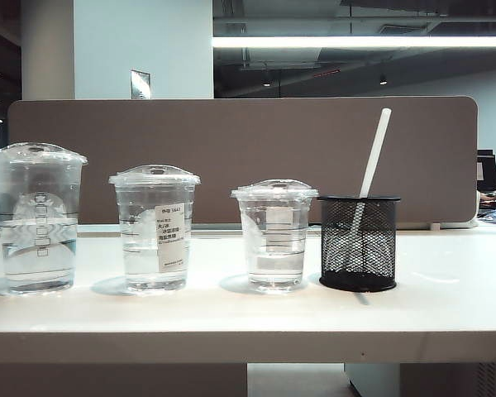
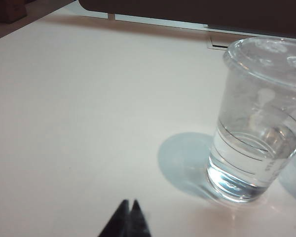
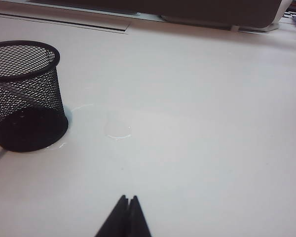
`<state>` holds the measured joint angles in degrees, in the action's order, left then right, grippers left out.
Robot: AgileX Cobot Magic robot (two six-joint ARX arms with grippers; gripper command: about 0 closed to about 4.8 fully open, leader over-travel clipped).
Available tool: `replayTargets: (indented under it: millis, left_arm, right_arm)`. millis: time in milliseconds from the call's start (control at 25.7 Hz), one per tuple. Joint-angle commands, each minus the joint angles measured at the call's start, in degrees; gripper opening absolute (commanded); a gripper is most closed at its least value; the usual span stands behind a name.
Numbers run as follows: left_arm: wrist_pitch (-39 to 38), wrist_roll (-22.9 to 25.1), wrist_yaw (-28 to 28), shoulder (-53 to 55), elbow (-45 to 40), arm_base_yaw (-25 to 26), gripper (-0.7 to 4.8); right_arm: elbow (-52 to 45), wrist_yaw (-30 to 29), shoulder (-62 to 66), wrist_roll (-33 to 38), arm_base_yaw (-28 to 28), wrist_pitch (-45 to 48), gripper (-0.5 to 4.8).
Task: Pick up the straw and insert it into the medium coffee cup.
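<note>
The white straw (image 1: 374,153) leans to the right in a black mesh holder (image 1: 358,244) at the right end of the row, its top well above the rim. The medium coffee cup (image 1: 155,231), clear and lidded with a white label, stands second from the left. Neither arm shows in the exterior view. In the left wrist view my left gripper (image 2: 129,202) is shut and empty over bare table, apart from the tall cup (image 2: 254,123). My right gripper (image 3: 128,197) is also shut and empty, well short of the mesh holder (image 3: 25,94). That view does not show the straw clearly.
The tallest clear cup (image 1: 37,219) stands at the far left and the shortest one (image 1: 274,236) sits just left of the holder. All stand in a line on the white table (image 1: 231,314). A brown divider panel (image 1: 248,157) runs along the back.
</note>
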<state>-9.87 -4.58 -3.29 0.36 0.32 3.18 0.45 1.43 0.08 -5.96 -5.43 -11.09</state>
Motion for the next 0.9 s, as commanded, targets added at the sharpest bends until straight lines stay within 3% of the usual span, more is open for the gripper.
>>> replayTargets:
  millis: [39, 468, 779, 896]
  left_arm:
    - [-0.55, -0.07, -0.39, 0.04, 0.2, -0.04, -0.04]
    - [-2.54, -0.07, -0.39, 0.15, 1.25, -0.11, -0.04]
    - [-25.31, -0.07, -0.42, 10.67, 18.51, -0.11, -0.04]
    - [-23.87, -0.17, -0.55, 15.02, 25.49, -0.11, -0.04]
  right_arm:
    - [-0.39, -0.09, -0.07, 0.15, 0.04, 0.63, -0.01]
    - [-0.39, -0.09, -0.07, 0.15, 0.04, 0.63, -0.01]
    - [-0.39, -0.09, -0.07, 0.15, 0.04, 0.66, -0.01]
    - [-0.39, -0.09, -0.07, 0.15, 0.04, 0.66, -0.01]
